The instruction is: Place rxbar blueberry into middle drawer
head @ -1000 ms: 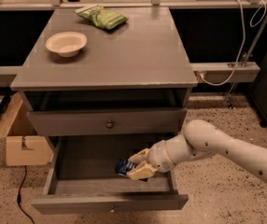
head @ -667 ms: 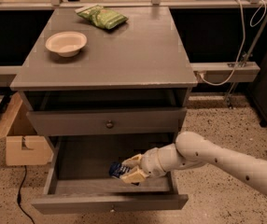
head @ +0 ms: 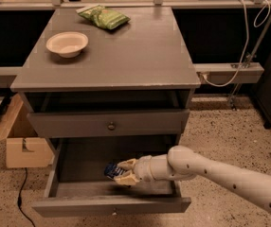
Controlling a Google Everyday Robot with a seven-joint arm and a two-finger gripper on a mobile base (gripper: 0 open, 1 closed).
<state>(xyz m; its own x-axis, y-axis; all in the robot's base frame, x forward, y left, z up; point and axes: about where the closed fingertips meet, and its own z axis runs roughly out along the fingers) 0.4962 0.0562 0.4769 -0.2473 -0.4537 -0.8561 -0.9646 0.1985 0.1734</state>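
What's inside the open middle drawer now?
The claw, opening around the rxbar blueberry, sits inside the middle drawer above its bare grey floor. Floor beneath the claw and arm is hidden.

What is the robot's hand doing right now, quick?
Gripper: opening around the small flat navy-blue snack bar, low inside the open wide grey wooden drawer.

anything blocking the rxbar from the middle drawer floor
Nothing visible does. The gripper is releasing the rxbar blueberry low inside the open middle drawer, above bare floor.
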